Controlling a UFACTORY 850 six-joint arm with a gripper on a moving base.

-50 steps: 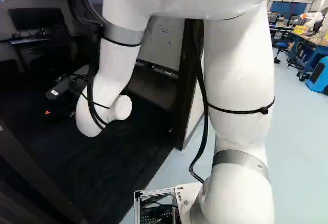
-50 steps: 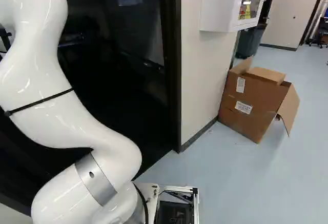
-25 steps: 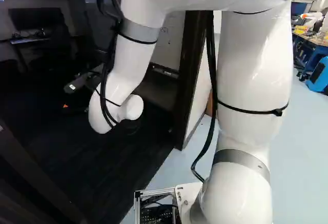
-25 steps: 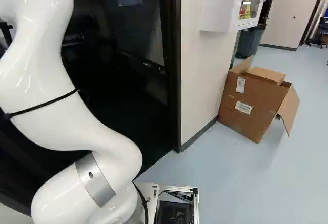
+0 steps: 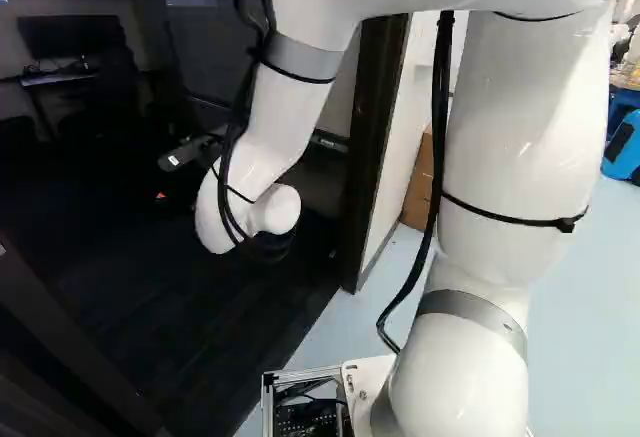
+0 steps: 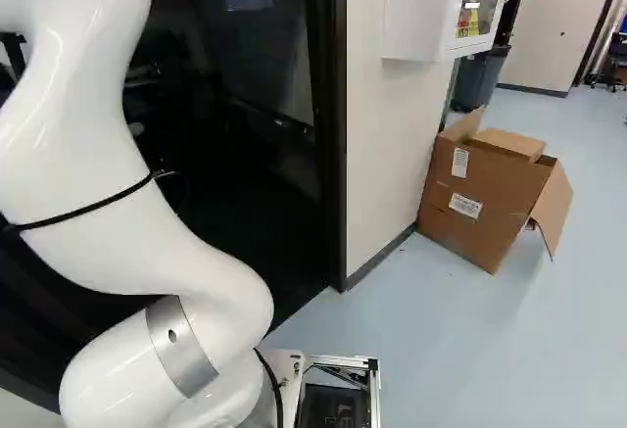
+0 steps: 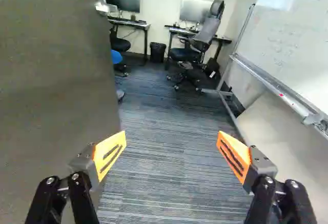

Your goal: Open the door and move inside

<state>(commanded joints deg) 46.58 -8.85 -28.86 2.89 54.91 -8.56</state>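
Door (image 7: 56,80), one: standing open beside your pincer (image 5: 161,195), silver handle (image 7: 102,7) near its far edge. Pincer, yours: fingers spread apart above striped carpet (image 7: 169,157). Ahead: two desks (image 7: 134,24), office chair (image 7: 204,33), wastebasket (image 7: 157,53). Whiteboard (image 7: 292,39) opposite the door.

See a cardboard box (image 6: 485,198), a dark bin (image 6: 478,80) behind the box, a white cabinet (image 6: 421,12) higher than it.

The arm (image 5: 515,137) has been swung rightward in the left base view and shifted slightly right at the upper left of the right base view. At left base view's centre right, the cardboard box (image 5: 418,192) has been partly uncovered; at its upper right, the workbench (image 5: 627,79) has been mostly hidden.
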